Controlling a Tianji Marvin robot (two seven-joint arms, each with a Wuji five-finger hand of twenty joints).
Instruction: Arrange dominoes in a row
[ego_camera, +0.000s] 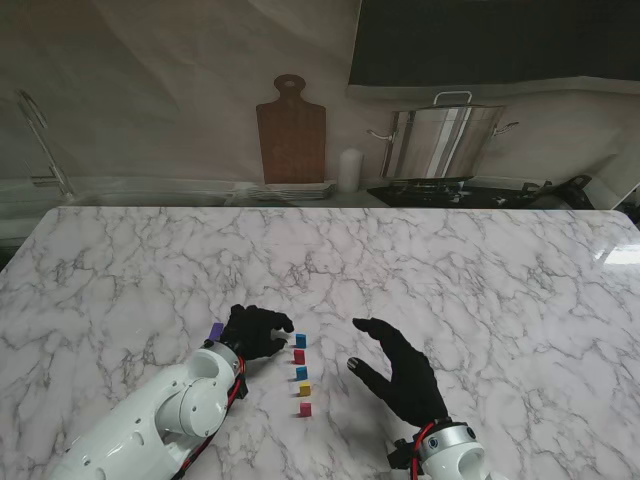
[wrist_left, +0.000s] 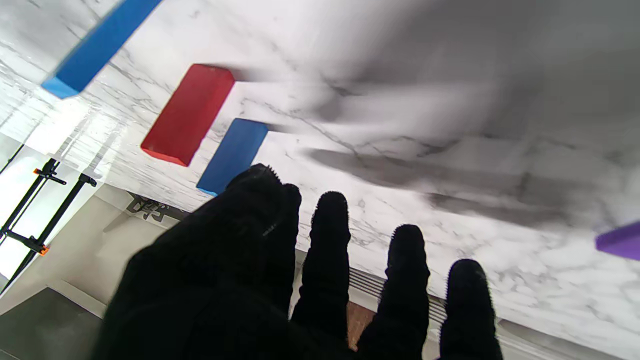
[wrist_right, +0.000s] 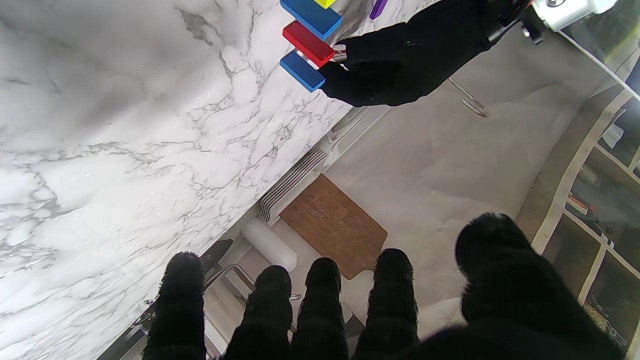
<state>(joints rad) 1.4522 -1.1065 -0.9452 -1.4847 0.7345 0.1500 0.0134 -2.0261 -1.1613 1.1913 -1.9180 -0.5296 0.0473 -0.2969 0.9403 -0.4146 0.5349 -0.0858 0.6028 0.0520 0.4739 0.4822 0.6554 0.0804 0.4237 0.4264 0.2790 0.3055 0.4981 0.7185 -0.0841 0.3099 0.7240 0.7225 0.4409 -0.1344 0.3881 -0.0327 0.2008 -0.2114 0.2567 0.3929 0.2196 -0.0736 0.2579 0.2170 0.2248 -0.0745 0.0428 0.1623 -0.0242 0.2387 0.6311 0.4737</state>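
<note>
Several small dominoes stand in a row running away from me: pink (ego_camera: 305, 408) nearest, then yellow (ego_camera: 305, 388), blue (ego_camera: 301, 373), red (ego_camera: 299, 356) and a far blue one (ego_camera: 300, 340). My left hand (ego_camera: 255, 332) sits just left of the row's far end, fingers apart and holding nothing, with the thumb close to the far blue domino (wrist_left: 232, 155) beside the red one (wrist_left: 187, 115). A purple domino (ego_camera: 216, 330) lies by the left wrist. My right hand (ego_camera: 395, 375) hovers open to the right of the row, apart from it.
At the far edge of the marble table (ego_camera: 500, 280) a wooden cutting board (ego_camera: 291, 130) leans on the wall, next to a white candle (ego_camera: 348, 170). A large steel pot (ego_camera: 445, 140) stands on the stove at the back right.
</note>
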